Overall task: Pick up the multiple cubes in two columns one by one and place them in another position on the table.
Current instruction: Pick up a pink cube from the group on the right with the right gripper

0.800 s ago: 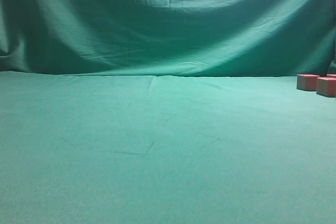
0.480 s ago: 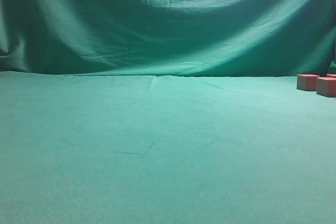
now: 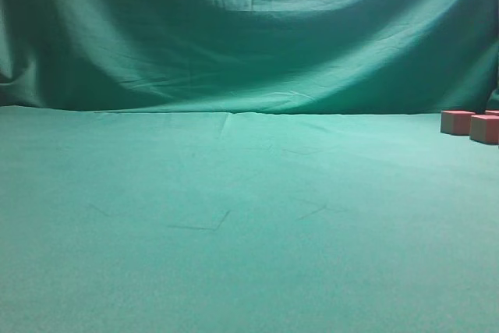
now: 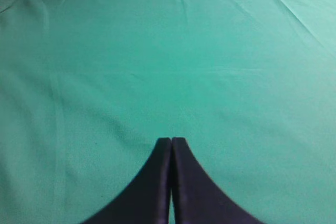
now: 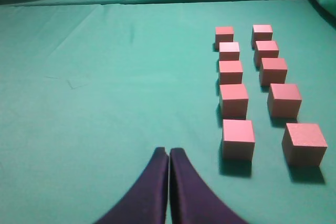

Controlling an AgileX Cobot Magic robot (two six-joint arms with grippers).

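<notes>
While no arm shows in the exterior view, two cubes (image 3: pixel 457 122) sit at the worktop's (image 3: pixel 234 232) far right edge. Left gripper (image 4: pixel 171 141) hovers over bare cloth, jaws pressed together. Right gripper (image 5: pixel 169 151) likewise, jaws pressed together, empty; ten cubes in two columns of five lie just right of it.

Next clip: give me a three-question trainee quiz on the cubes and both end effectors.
1. How many cubes show in the right wrist view, in how many columns?
2. True or false: the right end effector holds a cube.
3. The left end effector is: A) open, B) shut on nothing, C) shut on a cube.
Key: 1) ten, in two columns of five; 2) false, shut and empty; 3) B.
</notes>
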